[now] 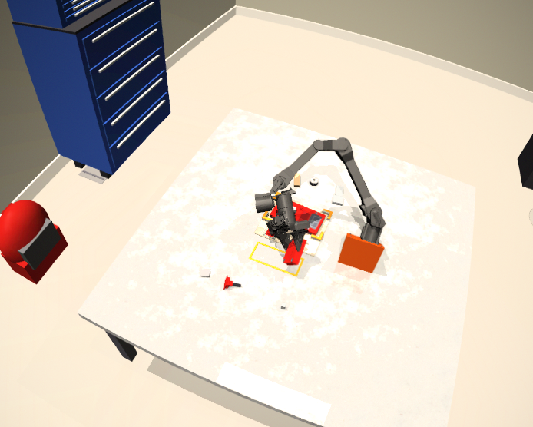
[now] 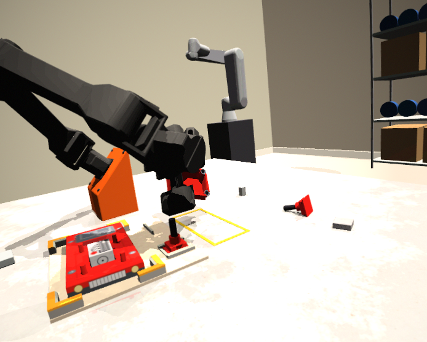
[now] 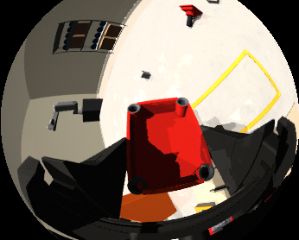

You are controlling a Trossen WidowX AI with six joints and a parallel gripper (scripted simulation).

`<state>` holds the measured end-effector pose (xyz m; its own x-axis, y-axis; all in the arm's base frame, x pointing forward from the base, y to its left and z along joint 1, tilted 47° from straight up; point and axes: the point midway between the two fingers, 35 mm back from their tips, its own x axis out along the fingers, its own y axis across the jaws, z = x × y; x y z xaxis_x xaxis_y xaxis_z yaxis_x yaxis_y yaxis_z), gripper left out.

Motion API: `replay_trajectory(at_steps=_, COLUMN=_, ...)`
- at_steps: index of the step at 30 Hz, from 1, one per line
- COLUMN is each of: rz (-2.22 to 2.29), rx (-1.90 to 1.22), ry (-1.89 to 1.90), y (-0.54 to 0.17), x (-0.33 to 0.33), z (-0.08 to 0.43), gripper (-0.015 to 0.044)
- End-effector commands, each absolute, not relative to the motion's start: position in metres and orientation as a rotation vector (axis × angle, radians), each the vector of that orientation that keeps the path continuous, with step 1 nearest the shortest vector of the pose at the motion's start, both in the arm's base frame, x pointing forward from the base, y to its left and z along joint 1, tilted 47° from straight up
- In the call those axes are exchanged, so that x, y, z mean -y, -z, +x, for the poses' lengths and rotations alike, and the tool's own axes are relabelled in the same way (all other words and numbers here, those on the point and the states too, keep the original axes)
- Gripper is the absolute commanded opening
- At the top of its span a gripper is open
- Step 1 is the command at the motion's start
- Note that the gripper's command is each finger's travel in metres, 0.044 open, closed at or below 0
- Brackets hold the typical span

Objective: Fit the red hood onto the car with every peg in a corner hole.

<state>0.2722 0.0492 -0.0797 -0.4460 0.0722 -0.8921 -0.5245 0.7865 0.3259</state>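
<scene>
My gripper point(image 1: 292, 249) point(image 3: 164, 135) is shut on the red hood point(image 1: 294, 256) point(image 2: 199, 183) point(image 3: 173, 138), one finger on each side. The hood is held in the air, steeply tilted, with its hollow underside and corner bosses facing the wrist camera. It is near the yellow outline, beside the jig. The red chassis point(image 1: 306, 213) point(image 2: 127, 245) sits in the jig point(image 2: 55, 274) with orange-topped corner stops. The grey engine block point(image 2: 101, 254) is on its deck, with short red pegs point(image 2: 122, 256) around it. In the top view the arm partly covers the chassis.
A red piece with a black upright handle point(image 2: 173, 227) stands on the jig's side. A similar red piece point(image 1: 228, 283) point(image 2: 304, 205) point(image 3: 190, 10) lies farther off. A yellow outline point(image 1: 273, 266) point(image 3: 278, 93) marks the table. Small grey block point(image 1: 283, 307) point(image 2: 242, 190) point(image 3: 146, 75); orange arm base point(image 1: 360, 253) point(image 2: 117, 199).
</scene>
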Motion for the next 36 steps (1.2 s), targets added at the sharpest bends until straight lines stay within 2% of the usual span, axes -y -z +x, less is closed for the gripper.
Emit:
replay_trajectory(at_steps=1, rz=-0.292, rx=-1.939, ry=-0.638, y=0.079, x=-0.05, z=0.273, gripper=0.0)
replay_trajectory(at_steps=36, rz=0.398, rx=-1.997, ry=0.472, y=0.092, x=-0.025, z=0.277, gripper=0.0)
